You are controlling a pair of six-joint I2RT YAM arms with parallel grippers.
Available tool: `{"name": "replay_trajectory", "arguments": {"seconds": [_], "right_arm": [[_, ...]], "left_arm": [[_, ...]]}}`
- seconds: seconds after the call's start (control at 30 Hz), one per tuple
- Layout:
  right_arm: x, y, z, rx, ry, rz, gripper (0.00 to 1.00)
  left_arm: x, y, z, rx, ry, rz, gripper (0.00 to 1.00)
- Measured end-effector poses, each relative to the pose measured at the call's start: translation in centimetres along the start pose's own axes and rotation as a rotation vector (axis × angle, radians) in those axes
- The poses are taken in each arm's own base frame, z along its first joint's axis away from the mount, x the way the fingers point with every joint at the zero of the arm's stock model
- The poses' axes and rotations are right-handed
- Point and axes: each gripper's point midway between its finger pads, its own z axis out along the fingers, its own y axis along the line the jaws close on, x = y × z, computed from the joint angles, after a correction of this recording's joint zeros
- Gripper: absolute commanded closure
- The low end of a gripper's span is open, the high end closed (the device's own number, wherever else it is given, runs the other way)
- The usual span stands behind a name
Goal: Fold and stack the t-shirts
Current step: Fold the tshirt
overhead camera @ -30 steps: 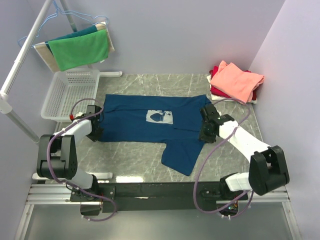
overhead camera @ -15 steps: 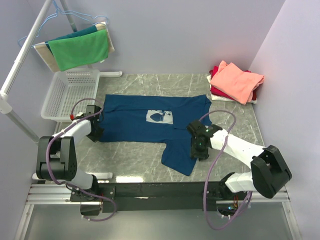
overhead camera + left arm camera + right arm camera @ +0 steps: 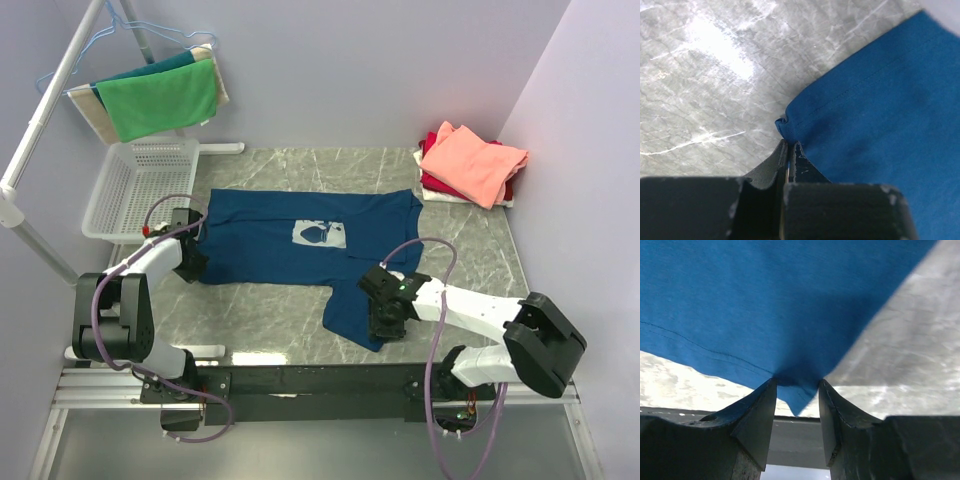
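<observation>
The navy-blue t-shirt lay spread flat across the middle of the marble table, its pale chest print facing up and one flap hanging toward the near edge. At the shirt's left end, the left gripper had its jaws pressed together, pinching a bunched corner of the hem. The right gripper sat low at the near tip of that flap, fingers apart, the pointed corner of blue cloth lying in the gap between them. In the far right corner, the folded salmon-pink tee rested on top of the red tee, well apart from the navy one.
</observation>
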Motion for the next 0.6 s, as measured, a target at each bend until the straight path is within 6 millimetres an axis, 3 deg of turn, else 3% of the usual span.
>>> {"name": "replay_trajectory", "arguments": {"seconds": [0.2, 0.23, 0.43, 0.6], "right_arm": [[0.3, 0.7, 0.5, 0.001, 0.005, 0.008, 0.89], [0.3, 0.8, 0.5, 0.002, 0.009, 0.012, 1.0], [0.6, 1.3, 0.5, 0.015, 0.003, 0.026, 1.0], [1.2, 0.4, 0.1, 0.051, -0.007, 0.05, 1.0]], "left_arm": [[-0.1, -0.3, -0.3, 0.012, 0.005, 0.011, 0.99], [-0.2, -0.4, -0.3, 0.012, 0.006, 0.012, 0.99], [0.0, -0.1, -0.4, 0.003, 0.013, 0.022, 0.99], [0.0, 0.1, -0.8, 0.001, 0.014, 0.022, 0.99]]}}
